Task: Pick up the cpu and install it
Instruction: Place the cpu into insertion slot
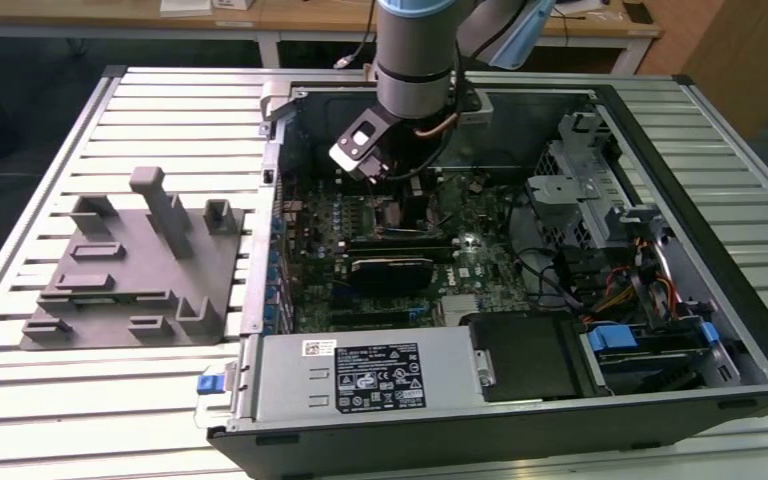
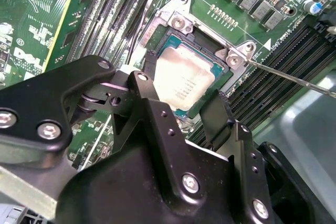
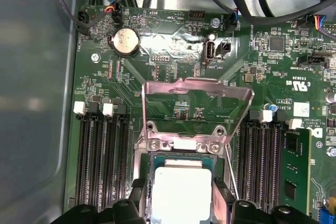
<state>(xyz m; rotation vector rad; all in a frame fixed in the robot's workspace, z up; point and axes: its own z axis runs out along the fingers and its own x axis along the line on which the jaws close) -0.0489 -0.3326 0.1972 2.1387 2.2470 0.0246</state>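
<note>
Over the socket (image 2: 205,43) | gripper (image 2: 180,86) open around cpu (image 2: 184,77) at opposite edges, not holding it | load plate (image 3: 197,86) hinged up for access

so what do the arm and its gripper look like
The grey cylindrical robot arm has pale blue joint caps and a copper-coloured cable looped at its wrist. The matte black gripper is built of angular linkage plates studded with silver screws.
</note>
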